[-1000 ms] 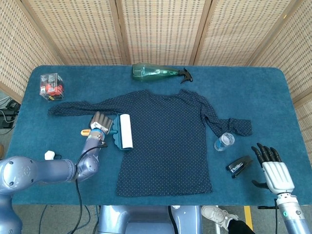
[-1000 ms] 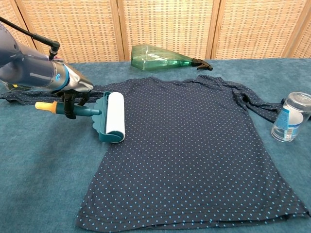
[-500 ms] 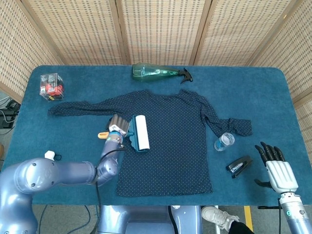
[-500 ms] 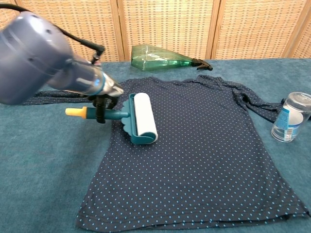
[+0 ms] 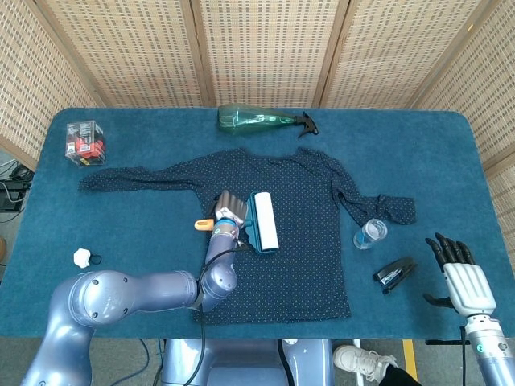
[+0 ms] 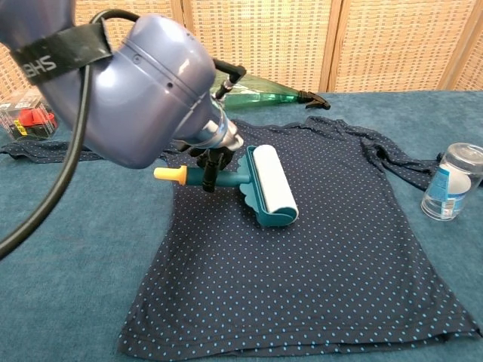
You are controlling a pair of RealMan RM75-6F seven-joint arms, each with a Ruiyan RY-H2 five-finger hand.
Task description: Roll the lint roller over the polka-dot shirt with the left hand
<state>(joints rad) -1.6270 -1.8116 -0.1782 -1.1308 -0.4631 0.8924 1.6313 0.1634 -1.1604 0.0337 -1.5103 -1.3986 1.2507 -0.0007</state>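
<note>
Now the left hand grips the roller by its handle, drum lying near-to-far on the shirt just right of the fingers, bare cloth further right, while the right hand idles open, well apart.

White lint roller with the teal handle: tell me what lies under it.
The white lint roller, gripped by the left hand, lies on the dark polka-dot shirt. The blue table beneath is covered.

The head view looks steeply down over the whole blue-carpeted table; the chest view sits low and close, facing the wicker screens, sharing the dark dotted shirt.
</note>
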